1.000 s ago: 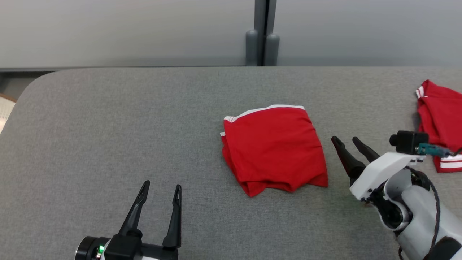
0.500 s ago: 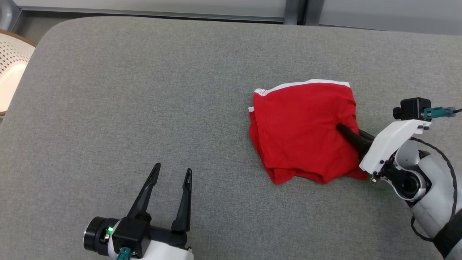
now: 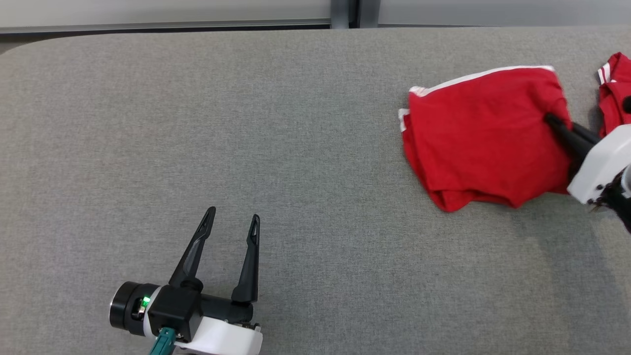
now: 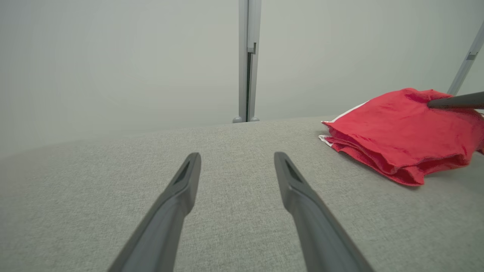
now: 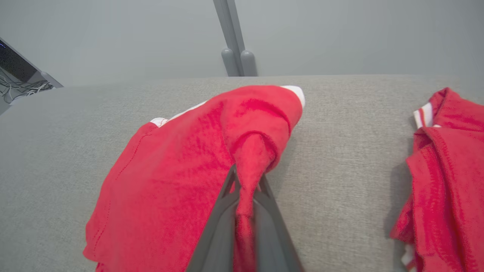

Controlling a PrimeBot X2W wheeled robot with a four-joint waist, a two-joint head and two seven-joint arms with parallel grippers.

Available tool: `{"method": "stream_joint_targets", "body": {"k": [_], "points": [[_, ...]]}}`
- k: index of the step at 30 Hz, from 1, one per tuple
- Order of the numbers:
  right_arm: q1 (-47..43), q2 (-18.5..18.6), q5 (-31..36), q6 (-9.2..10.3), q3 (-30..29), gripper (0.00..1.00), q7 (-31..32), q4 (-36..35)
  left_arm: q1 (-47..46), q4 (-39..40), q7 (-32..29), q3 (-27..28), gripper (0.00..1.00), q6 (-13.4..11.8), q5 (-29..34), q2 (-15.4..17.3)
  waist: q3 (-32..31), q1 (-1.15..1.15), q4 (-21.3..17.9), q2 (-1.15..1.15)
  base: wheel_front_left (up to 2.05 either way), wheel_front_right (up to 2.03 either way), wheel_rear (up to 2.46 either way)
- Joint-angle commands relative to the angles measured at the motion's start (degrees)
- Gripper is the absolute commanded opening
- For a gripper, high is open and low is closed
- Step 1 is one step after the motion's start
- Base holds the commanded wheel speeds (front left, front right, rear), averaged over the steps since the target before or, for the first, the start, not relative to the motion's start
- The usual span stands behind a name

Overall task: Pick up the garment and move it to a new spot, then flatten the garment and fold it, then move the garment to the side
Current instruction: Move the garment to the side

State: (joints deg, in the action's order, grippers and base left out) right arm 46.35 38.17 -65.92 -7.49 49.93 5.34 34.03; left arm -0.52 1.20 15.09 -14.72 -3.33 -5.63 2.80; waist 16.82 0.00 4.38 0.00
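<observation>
The garment (image 3: 485, 133) is red with white trim, folded into a rough square at the right of the grey table (image 3: 246, 123). My right gripper (image 3: 552, 120) is shut on the garment's right edge; a pinched ridge of red cloth (image 5: 247, 166) runs between its fingers (image 5: 223, 211) in the right wrist view. The left wrist view shows the garment (image 4: 401, 132) lying in layers at its right. My left gripper (image 3: 231, 219) hovers open over bare table at the lower left, far from the garment, with nothing between its fingers (image 4: 177, 200).
A second red garment with white stripes (image 3: 613, 91) lies at the table's far right edge, close to my right gripper, and shows again as a red garment (image 5: 446, 166) in the right wrist view. A grey wall with a vertical post (image 4: 245, 60) stands behind the table.
My right gripper reached onto the garment's right edge and closed on it, bunching the cloth. The head camera shifted, so the whole scene slid upward. The left gripper stayed open.
</observation>
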Motion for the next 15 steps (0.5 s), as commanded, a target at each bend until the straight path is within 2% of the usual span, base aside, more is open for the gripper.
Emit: {"method": "stream_joint_targets", "body": {"k": [1, 6, 7, 15], "points": [[1.7, 2.8, 0.6, 0.00, 0.7, 0.00, -0.6, -0.2, -1.2, 0.1, 0.1, 0.1, 1.00, 0.3, 0.3, 0.2, 1.2, 0.00, -1.4, 0.00, 0.00, 0.00, 0.00], [3.9, 9.1, 1.1, 0.01, 1.5, 0.00, -1.2, 0.3, -1.7, 0.3, 0.1, 0.4, 1.00, 0.8, 1.1, 0.2, 2.9, 0.00, -2.4, 0.00, 0.00, 0.00, 0.00], [3.9, 9.1, 1.1, 0.01, 1.5, 0.00, -1.2, 0.3, -1.7, 0.3, 0.1, 0.4, 1.00, 0.8, 1.1, 0.2, 2.9, 0.00, -2.4, 0.00, 0.00, 0.00, 0.00], [5.9, 16.3, 1.9, 0.01, 0.8, 0.00, -2.4, 1.4, -3.0, 0.8, 0.1, 1.9, 1.00, 2.2, 2.6, 0.2, 6.0, 0.00, -2.9, 0.00, 0.00, 0.00, 0.00]]}}
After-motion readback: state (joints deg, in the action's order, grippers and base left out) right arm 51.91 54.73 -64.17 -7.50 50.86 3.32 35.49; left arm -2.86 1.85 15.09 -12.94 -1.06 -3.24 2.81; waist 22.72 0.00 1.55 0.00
